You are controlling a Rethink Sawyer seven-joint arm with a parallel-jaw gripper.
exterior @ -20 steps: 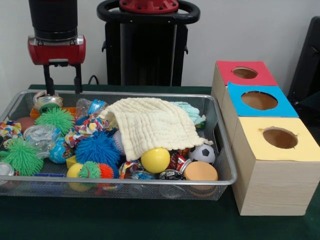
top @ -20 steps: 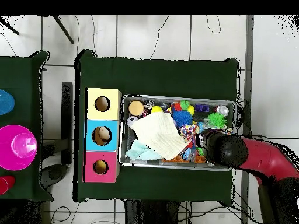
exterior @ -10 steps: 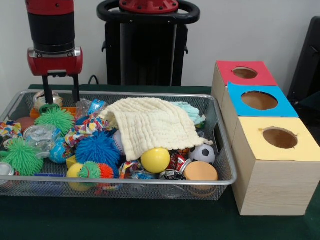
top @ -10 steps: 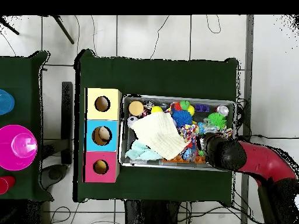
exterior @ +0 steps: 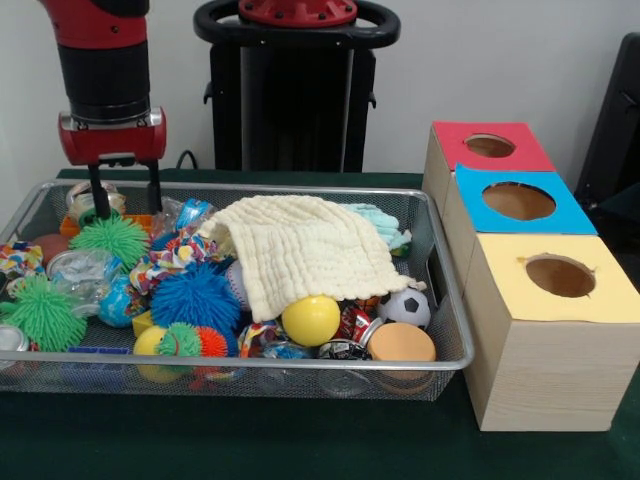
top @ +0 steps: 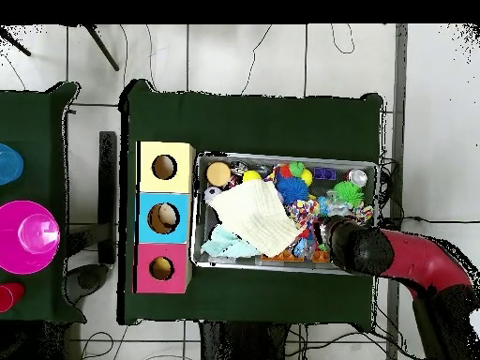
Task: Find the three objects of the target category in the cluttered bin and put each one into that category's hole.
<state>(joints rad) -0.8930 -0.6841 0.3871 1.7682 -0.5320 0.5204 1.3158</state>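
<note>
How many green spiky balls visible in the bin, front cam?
3. One spiky ball below the gripper, one at the bin's left edge, a smaller one by the front rim. The cream cloth may hide more.

A plain pale wall [exterior: 480, 60] stood behind the table, which wore a dark green cloth [exterior: 300, 440]. Seen from overhead, the floor [top: 281, 61] was light tile with dark seams, crossed by thin cables [top: 253, 56]. Lighting was even.
</note>
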